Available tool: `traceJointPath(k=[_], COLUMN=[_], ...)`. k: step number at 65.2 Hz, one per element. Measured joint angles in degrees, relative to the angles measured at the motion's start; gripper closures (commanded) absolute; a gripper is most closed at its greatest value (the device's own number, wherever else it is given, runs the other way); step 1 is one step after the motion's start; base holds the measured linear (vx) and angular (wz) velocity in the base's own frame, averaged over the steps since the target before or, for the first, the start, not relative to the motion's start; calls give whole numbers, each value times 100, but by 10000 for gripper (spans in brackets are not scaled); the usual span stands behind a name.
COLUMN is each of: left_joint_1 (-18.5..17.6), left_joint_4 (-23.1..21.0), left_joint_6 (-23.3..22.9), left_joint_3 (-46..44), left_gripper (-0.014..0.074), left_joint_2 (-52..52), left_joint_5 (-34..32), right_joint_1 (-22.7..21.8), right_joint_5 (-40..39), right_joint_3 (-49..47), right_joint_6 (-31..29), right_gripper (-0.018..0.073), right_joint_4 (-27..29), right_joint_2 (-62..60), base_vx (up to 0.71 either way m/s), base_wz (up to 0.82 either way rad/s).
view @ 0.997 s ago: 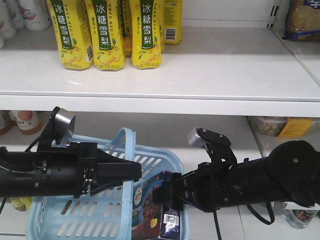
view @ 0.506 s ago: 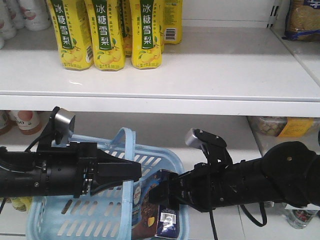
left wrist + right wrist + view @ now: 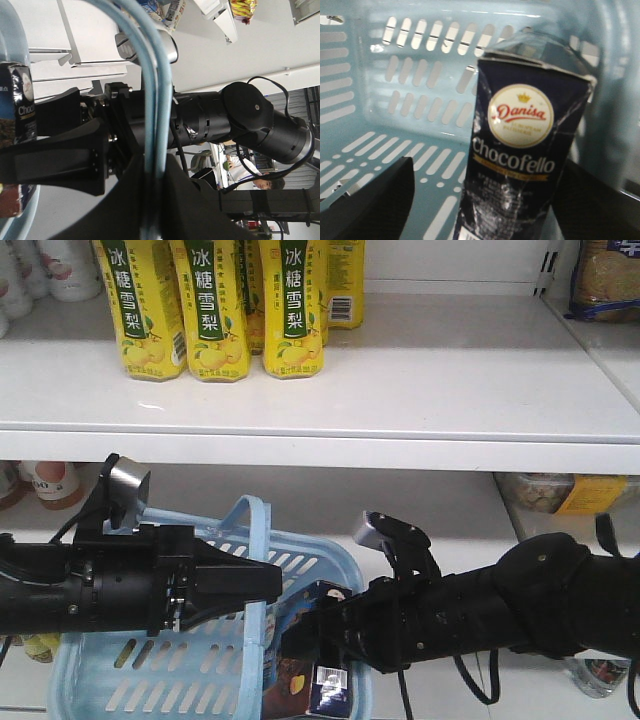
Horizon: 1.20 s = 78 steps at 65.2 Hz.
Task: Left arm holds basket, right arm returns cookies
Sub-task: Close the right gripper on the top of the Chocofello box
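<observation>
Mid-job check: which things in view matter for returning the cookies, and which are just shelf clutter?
Job: basket, cookies, left end effector clamping the handle, right end effector straddling the cookies.
Lying about: yellow drink bottles, biscuit pack top right, snack packets lower right.

The cookies (image 3: pixel 520 165) carton reads "Danisa" and "chocofello"; the yellow bottles (image 3: pixel 213 310) read "冰糖雪梨".
</observation>
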Motion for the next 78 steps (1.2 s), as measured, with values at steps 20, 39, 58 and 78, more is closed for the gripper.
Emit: traceJointPath(k=[20,39,58,78], left_joint_1=[0,0,0,0], left_joint_4=[0,0,7,7], left_joint_6=[0,0,0,0], left_joint_3=[0,0,0,0], left_gripper=[599,599,599,599], left_joint_2=[0,0,0,0], left_joint_5=[0,0,-11,-37], right_joint_1=[401,401,401,401], right_joint_5=[-858,-1256,-883,-843], right_joint_3=[0,-5,-256,-338], right_joint_6=[-357,-382,-398,-398], right_gripper=[57,125,195,371], right_joint_4=[245,323,328,334], right_joint_2=[0,0,486,646], base_vx=[0,0,0,0], base_wz=[0,0,0,0])
